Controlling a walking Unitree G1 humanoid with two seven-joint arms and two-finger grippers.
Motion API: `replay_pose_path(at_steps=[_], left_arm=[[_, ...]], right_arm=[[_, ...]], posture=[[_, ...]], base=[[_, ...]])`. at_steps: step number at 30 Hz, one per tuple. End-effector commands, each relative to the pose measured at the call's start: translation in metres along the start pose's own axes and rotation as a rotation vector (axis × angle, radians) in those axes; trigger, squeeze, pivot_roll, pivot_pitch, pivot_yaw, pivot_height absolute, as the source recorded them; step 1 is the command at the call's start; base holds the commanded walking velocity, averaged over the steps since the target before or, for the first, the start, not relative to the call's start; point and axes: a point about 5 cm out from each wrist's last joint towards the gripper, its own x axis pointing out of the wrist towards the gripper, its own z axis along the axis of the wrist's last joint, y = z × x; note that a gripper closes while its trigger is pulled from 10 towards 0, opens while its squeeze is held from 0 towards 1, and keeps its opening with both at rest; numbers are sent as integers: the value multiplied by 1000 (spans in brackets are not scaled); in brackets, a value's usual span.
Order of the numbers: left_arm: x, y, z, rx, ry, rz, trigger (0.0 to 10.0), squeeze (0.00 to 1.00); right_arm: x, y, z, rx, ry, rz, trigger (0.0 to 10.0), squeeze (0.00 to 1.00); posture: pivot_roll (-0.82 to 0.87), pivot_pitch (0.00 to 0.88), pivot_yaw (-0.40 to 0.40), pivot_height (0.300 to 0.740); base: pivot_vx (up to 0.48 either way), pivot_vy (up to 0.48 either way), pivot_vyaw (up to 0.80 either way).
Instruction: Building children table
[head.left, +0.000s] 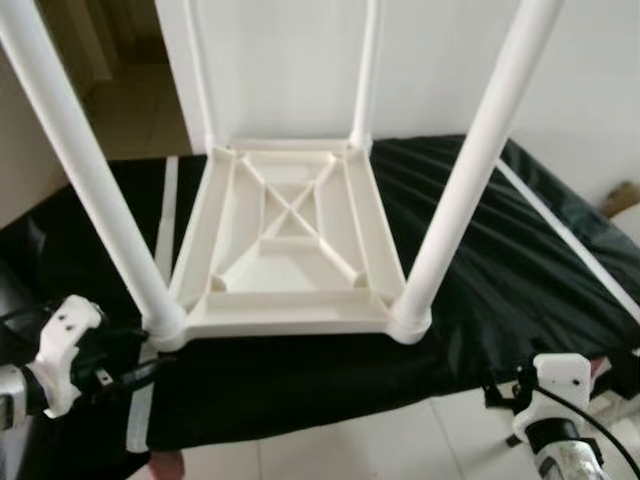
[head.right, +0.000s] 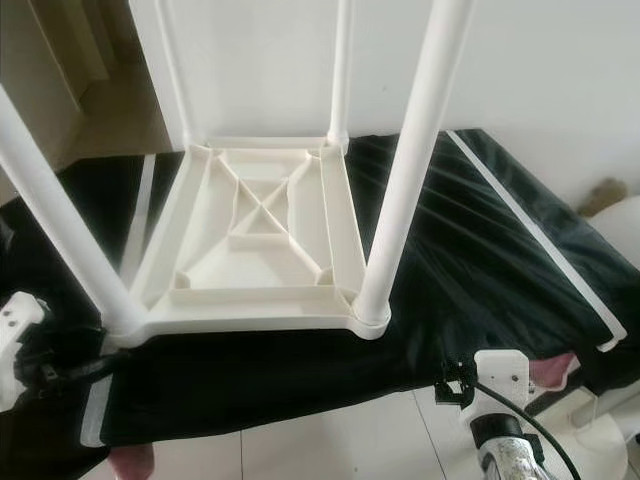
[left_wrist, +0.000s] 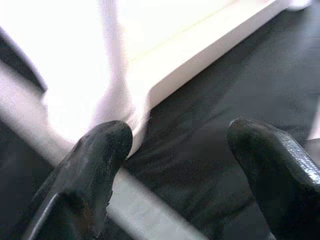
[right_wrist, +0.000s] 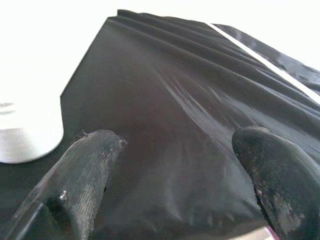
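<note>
A: Where is the children's table (head.left: 290, 250)?

B: It lies upside down on a black sheet (head.left: 500, 270) that covers the bench, its ribbed underside facing up. Four white legs stand up from its corners: the near left leg (head.left: 90, 180), the near right leg (head.left: 470, 170), and two thinner-looking ones at the far side by the white wall (head.left: 290, 60).

A: And the left pincer (left_wrist: 175, 145)?

B: Low at the near left corner of the table. In the wrist view its two black fingers (left_wrist: 100, 160) are spread wide apart with nothing between them but the black sheet. The base of the near left leg sits just beyond one fingertip, very close; I cannot tell whether they touch.

A: The right pincer (right_wrist: 175, 150)?

B: It is lower and nearer the robot than the table's near right corner, by the front edge of the bench. Its fingers (right_wrist: 85, 170) are also spread wide and hold nothing. The foot of the near right leg shows off to one side of it, apart from the fingertip.

A: Anything else on the sheet?

B: White stripes (head.right: 530, 230) run across it, and pale floor tiles (head.left: 380, 440) show below the front edge.
</note>
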Motion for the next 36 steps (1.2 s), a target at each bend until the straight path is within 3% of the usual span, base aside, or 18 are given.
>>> replay_pose_path(at_steps=[1, 2, 3, 4, 5, 6, 8, 9, 12, 15, 17, 18, 21, 23, 25, 27, 32, 36], left_arm=[[22, -25, 0, -23, -23, -147, 10000, 0], [30, -34, 0, -33, -32, -185, 10000, 0], [30, -34, 0, -33, -32, -185, 10000, 0], [39, -47, -3, -45, -31, -238, 10000, 0], [39, -47, -3, -45, -31, -238, 10000, 0], [48, -61, -6, -51, -33, -305, 10000, 0], [48, -61, -6, -51, -33, -305, 10000, 0], [61, -81, -7, -68, -53, -403, 10000, 0], [70, -93, -5, -96, -83, -462, 10000, 0], [75, -95, -3, -110, -99, -461, 10000, 0], [81, -95, -1, -109, -121, -439, 10000, 0], [101, -88, 13, -81, -201, -305, 10000, 0], [109, -84, 21, -78, -242, -243, 10000, 0], [124, -82, 42, -52, -333, -135, 10000, 0], [124, -82, 42, -52, -333, -135, 10000, 0], [136, -83, 62, -34, -413, -47, 10000, 0], [137, -81, 75, -29, -464, 10, 10000, 0], [132, -66, 75, 32, -433, 105, 10000, 0]], right_arm=[[1, 1, 0, 0, -8, 27, 10000, 0], [1, 4, 1, 4, -13, 47, 10000, 0], [1, 4, 1, 4, -13, 47, 10000, 0], [-1, 10, 2, 18, -13, 99, 10000, 0], [-1, 10, 2, 18, -13, 99, 10000, 0], [-3, 20, 3, 27, -9, 181, 10000, 0], [-3, 20, 3, 27, -9, 181, 10000, 0], [-7, 33, 5, 43, 3, 296, 10000, 0], [-7, 37, 6, 46, 3, 345, 10000, 0], [-6, 37, 7, 51, 1, 351, 10000, 0], [-4, 37, 9, 46, -9, 358, 10000, 0], [2, 38, 15, 38, -36, 381, 10000, 0], [5, 39, 18, 34, -50, 391, 10000, 0], [11, 41, 24, 29, -77, 397, 10000, 0], [11, 41, 24, 29, -77, 397, 10000, 0], [16, 44, 27, 34, -94, 391, 10000, 0], [19, 48, 27, 45, -97, 395, 10000, 0], [19, 52, 27, 63, -92, 418, 10000, 0]], posture=[[14, 0, -8, 740], [14, 0, -8, 740], [14, 0, -8, 740], [11, 0, -3, 740], [11, 0, -3, 740], [5, 0, 1, 740], [5, 0, 1, 740], [2, 0, 5, 740], [-1, 0, 5, 740], [-5, 0, 7, 740], [-5, 0, 7, 740], [-10, 0, 10, 740], [-10, 0, 10, 740], [-7, 0, 11, 740], [-7, 0, 11, 740], [-7, 0, 11, 740], [-14, 0, 15, 740], [-14, 0, 16, 740]], base=[[0, 0, 0], [0, 0, 0], [0, 0, 0], [0, 0, 0], [0, 0, 0], [0, 0, 0], [0, 0, 0], [0, 0, 0], [0, 0, 0], [0, 0, 0], [0, 0, 0], [0, 0, 0], [0, 0, 0], [0, 0, 0], [0, 0, 0], [0, 0, 0], [0, 0, 0], [0, 0, 0]])
